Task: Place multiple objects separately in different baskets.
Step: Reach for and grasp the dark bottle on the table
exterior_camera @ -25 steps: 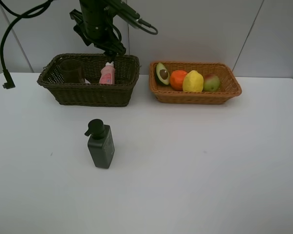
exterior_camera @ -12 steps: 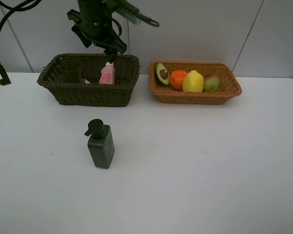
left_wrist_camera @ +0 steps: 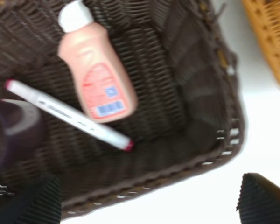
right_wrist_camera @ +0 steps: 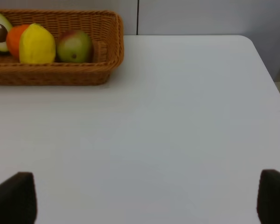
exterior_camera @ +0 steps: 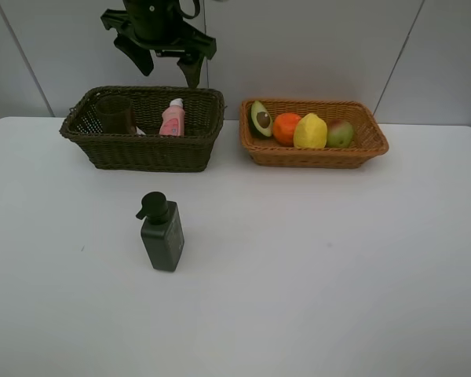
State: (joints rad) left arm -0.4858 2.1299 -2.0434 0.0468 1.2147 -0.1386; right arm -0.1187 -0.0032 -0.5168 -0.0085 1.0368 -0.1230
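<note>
fruit fills the light orange-tan basket (exterior_camera: 373, 133) at the back right of the white table (exterior_camera: 314, 275): the halved avocado (exterior_camera: 261, 118) stands at its left end with the pit facing out, then the orange (exterior_camera: 286, 128), the yellow lemon (exterior_camera: 310, 131) and the red-green mango (exterior_camera: 341, 133), packed in a row and touching one another. just to its left sits the dark brown-green basket (exterior_camera: 141, 149), deeper, with a small gap between the two. inside it the dark brown-purple cup (exterior_camera: 115, 114) stands upright near the left end, and the small pink bottle (exterior_camera: 172, 119) leans near the right end. the left wrist view looks down into this basket and shows the bottle lying on the woven floor with its white cap away from the label end, and the white pink-tipped marker (left_wrist_camera: 67, 114) lying slantwise beside it, touching its side. the dark green pump bottle (exterior_camera: 162, 234) stands upright on the open table in front of the dark basket, well apart from both baskets.

the left gripper (exterior_camera: 166, 67) hangs above the dark basket's back edge with its jaws spread wide and nothing between them. the right gripper (right_wrist_camera: 140, 198) shows only as two dark fingertips (right_wrist_camera: 13, 196) at the corners of its own wrist view, set far apart over bare table, holding nothing.
</note>
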